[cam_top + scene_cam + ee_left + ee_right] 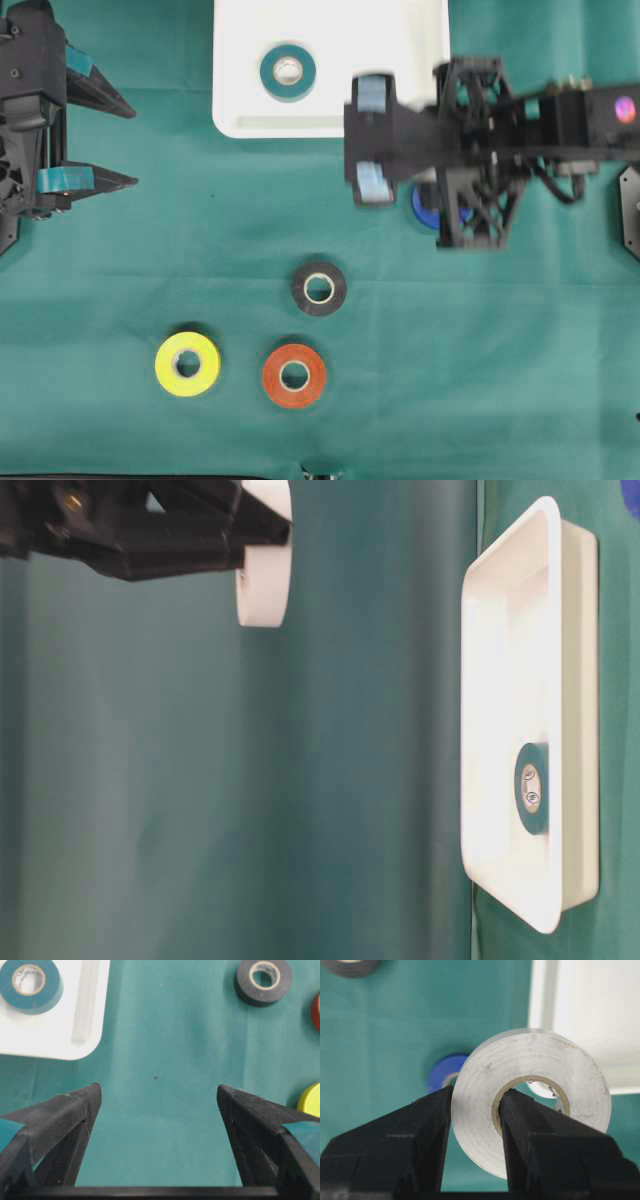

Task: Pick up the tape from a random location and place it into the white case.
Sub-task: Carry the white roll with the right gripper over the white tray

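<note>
My right gripper is shut on a white tape roll, with one finger through its core and the other against its outer wall. The roll hangs in the air above the green cloth, off the white case's near corner. The white case lies at the back middle with a teal tape roll lying flat inside it. In the overhead view the right gripper is beside the case's right front corner and hides the white roll. My left gripper is open and empty at the far left.
A blue roll lies on the cloth under the right arm. Black, red and yellow rolls lie on the cloth toward the front middle. Green cloth covers the table.
</note>
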